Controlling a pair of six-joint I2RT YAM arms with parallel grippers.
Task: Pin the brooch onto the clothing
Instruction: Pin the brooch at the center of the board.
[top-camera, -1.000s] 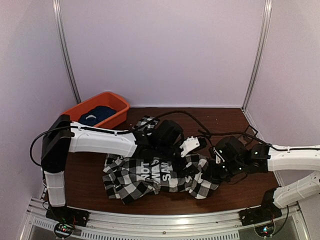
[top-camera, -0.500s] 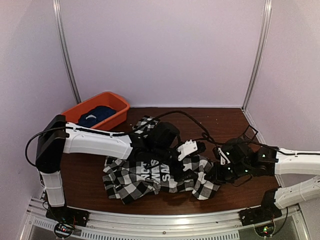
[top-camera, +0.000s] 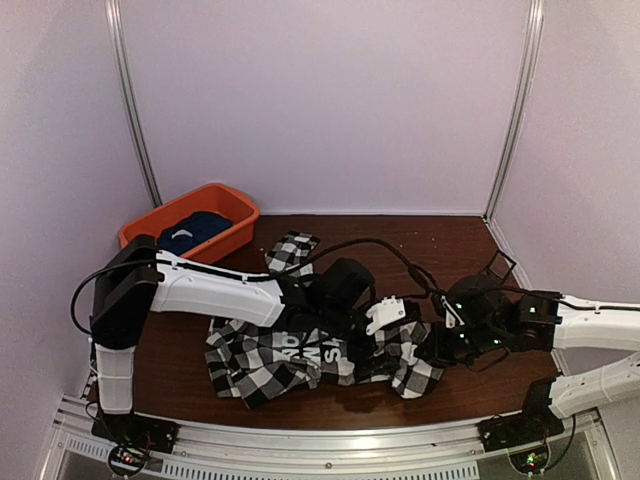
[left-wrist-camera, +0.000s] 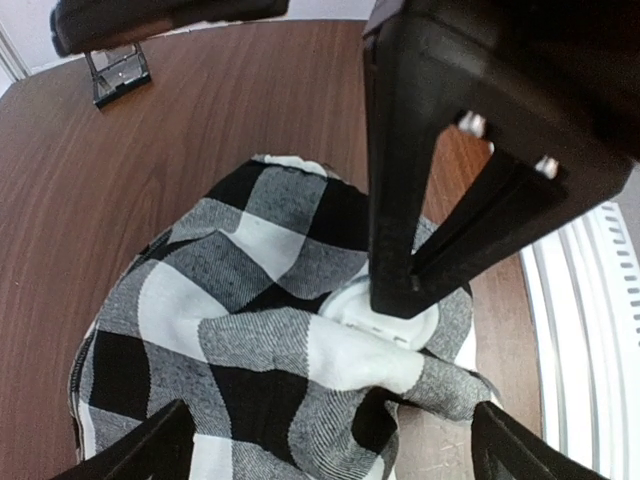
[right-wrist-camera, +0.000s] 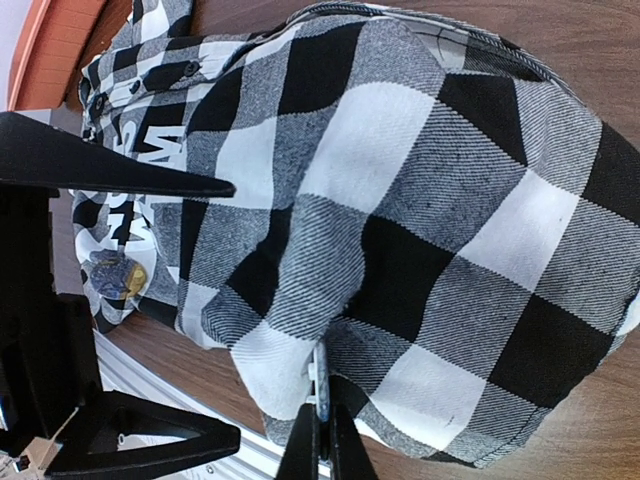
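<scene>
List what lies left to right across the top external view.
Orange plastic tub with a dark navy garment in it → black-and-white checked shirt with white lettering → white right arm.

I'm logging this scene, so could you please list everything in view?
Black-and-white checked shirt with white block lettering: one, crumpled mid-table.
Orange plastic bin: one, rear left of the table.
Dark navy garment: one, inside the bin.
Small blue-and-yellow item: one, on the shirt.
Brown wooden table: one, beneath everything.
Left hand: one, black, open over the shirt.
Right hand: one, black, closed on the round white brooch at the shirt's right end.
</scene>
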